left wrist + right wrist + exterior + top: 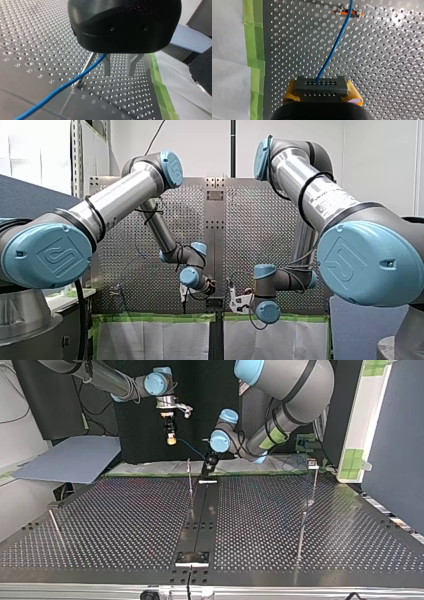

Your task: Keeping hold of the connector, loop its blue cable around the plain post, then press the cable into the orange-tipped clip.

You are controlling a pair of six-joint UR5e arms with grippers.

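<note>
1. Gripping the black connector [321,90] by its two ends, our right gripper [321,84] has its yellow pads [353,93] closed against it. In the top view it hangs well above the table, near the far edge.
2. The blue cable [335,46] leaves the connector's face and runs over the perforated table [387,65] to the orange-tipped clip [348,12], which it crosses. We cannot tell whether it is seated in the clip.
3. Our left gripper [119,73] is low over the table, with its metal fingers [107,66] apart and nothing between them.
4. In the left wrist view the cable passes just beside one of those fingers and across the plain post [86,67]. We cannot tell whether cable and post touch.
5. In the top view the two grippers are near each other, the right one higher, and the cable slopes down from it toward the left one.
</note>
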